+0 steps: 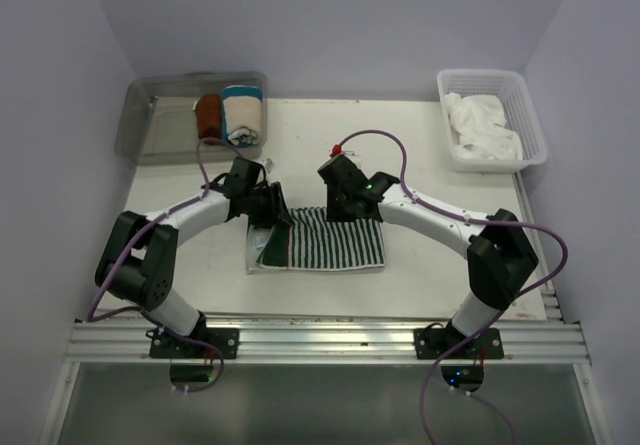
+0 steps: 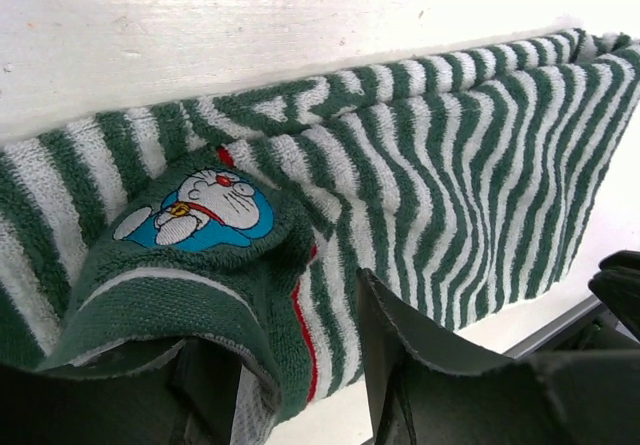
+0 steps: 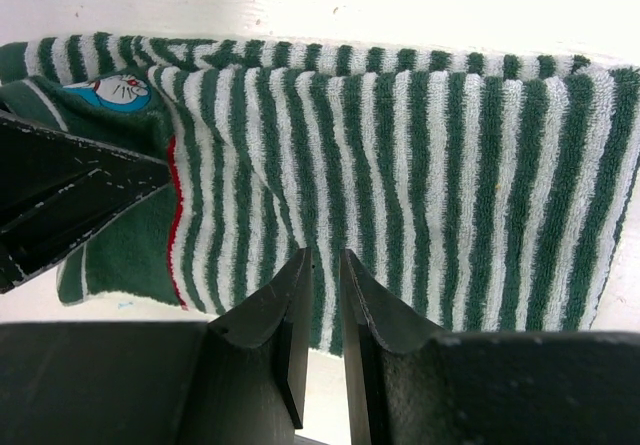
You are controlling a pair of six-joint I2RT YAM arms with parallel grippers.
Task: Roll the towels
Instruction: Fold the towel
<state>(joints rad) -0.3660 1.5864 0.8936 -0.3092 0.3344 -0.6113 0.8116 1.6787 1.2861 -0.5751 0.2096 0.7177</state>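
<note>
The striped towel (image 1: 335, 240) lies on the table (image 1: 400, 145) between the arms, its left end folded over, with the right gripper (image 3: 322, 260) hovering over its far edge, the left gripper (image 1: 270, 210) with jaws apart at the fold, and the white towel (image 1: 480, 125) in the basket (image 1: 535, 125) at far right.

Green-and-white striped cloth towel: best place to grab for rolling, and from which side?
Grip the striped towel at its solid-green end, from the left: that end is bunched up off the white table, offering a fold to pinch; the rest lies flat.
</note>
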